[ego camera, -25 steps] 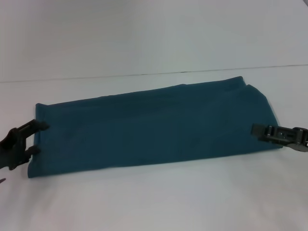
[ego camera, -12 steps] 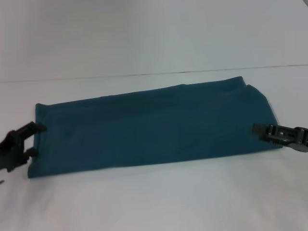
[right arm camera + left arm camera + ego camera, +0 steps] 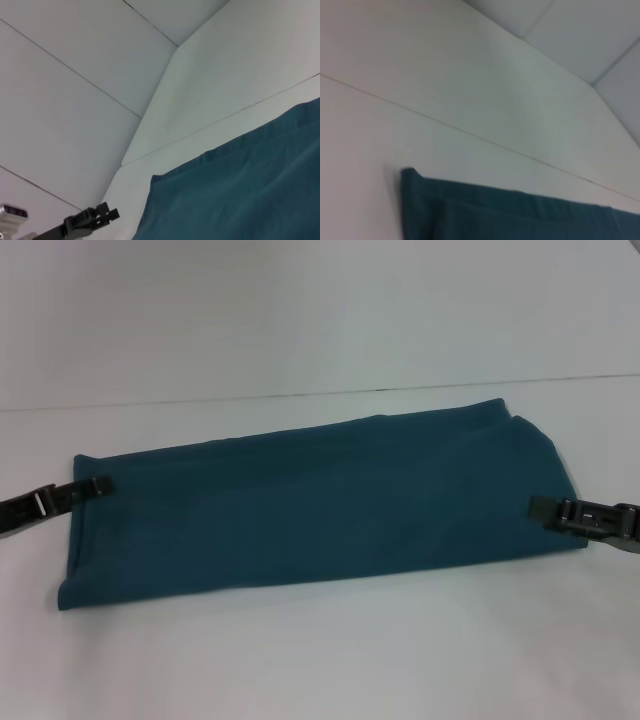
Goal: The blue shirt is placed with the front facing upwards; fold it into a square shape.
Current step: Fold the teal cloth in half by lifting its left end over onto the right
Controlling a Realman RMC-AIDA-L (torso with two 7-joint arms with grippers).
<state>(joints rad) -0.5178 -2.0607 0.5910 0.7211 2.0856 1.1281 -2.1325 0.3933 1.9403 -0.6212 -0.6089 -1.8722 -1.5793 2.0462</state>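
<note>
The blue shirt lies flat on the white table as a long folded band running left to right, with plain fabric facing up. My left gripper reaches in low from the left, and its tip overlaps the shirt's far left corner. In the right wrist view the left gripper appears just off the shirt's short edge. My right gripper comes in from the right, its tip at the shirt's right end. The left wrist view shows only a folded corner of the shirt.
The white table extends well beyond the shirt toward the front and back. A thin seam runs across the table behind the shirt. White wall panels rise at the back.
The left gripper moved from beside the shirt's left edge, where it stood open, up to the far left corner, and now shows as one thin bar. The right gripper drew back slightly.
</note>
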